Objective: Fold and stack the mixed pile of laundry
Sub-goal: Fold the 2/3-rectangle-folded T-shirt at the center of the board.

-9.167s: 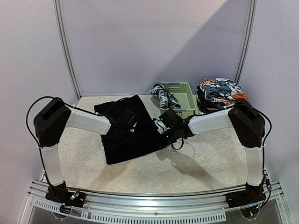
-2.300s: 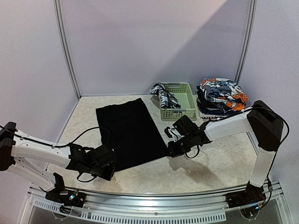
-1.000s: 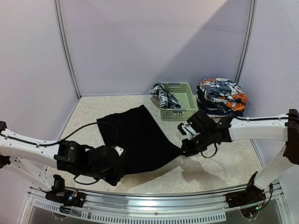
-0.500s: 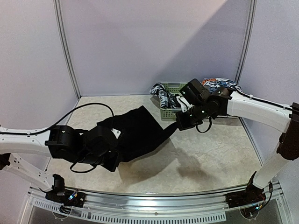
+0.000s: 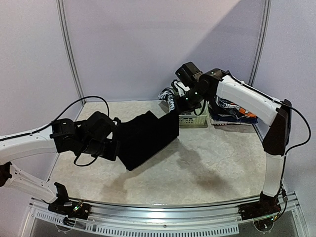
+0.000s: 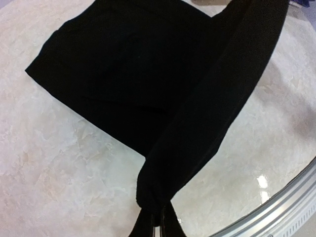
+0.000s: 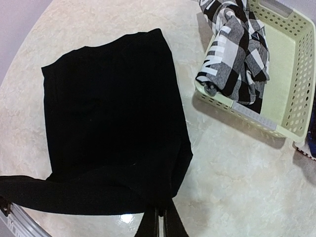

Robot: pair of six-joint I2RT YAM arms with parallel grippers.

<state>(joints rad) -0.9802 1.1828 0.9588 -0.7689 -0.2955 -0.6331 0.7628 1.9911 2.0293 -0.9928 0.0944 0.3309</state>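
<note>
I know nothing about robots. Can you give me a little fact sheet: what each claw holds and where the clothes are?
Left gripper: shut on one corner of the large plain black cloth
Right gripper: shut on another corner of it
Black cloth: near edge lifted, the rest flat on the marble-patterned table
Pale green slotted plastic basket: black-and-white checked shirt with white lettering draped over its rim
Orange-blue-white printed garments: piled right of the basket

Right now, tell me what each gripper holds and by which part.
Both hold the black cloth: the left gripper pinches one bunched corner of its raised edge, the right gripper the opposite corner.
</note>
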